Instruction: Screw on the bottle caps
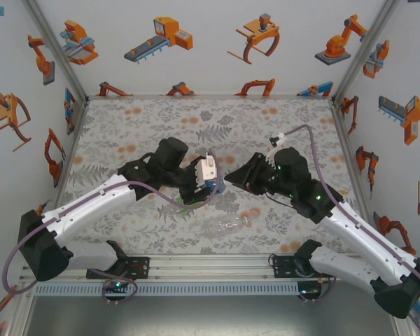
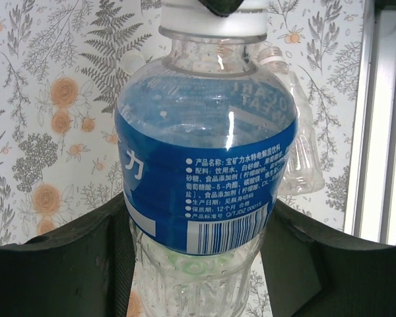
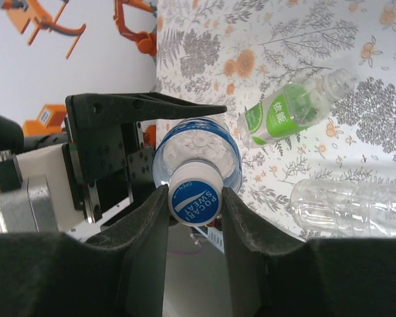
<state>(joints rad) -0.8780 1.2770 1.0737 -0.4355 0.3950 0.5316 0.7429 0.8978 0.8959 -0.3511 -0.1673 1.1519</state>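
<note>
While left fingers clasp the blue-labelled bottle, right fingers pinch its cap reading POCARI SWEAT.

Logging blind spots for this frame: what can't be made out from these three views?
- Right wrist: the right gripper clamps the cap and hides its threads, so how far it is screwed on cannot be told.
- Left wrist: the top edge cuts off that cap above the blue-labelled bottle.
- Top external: the left gripper and the right gripper hide most of that bottle.
- Right wrist: the right edge cuts off the colourless bottle.
</note>
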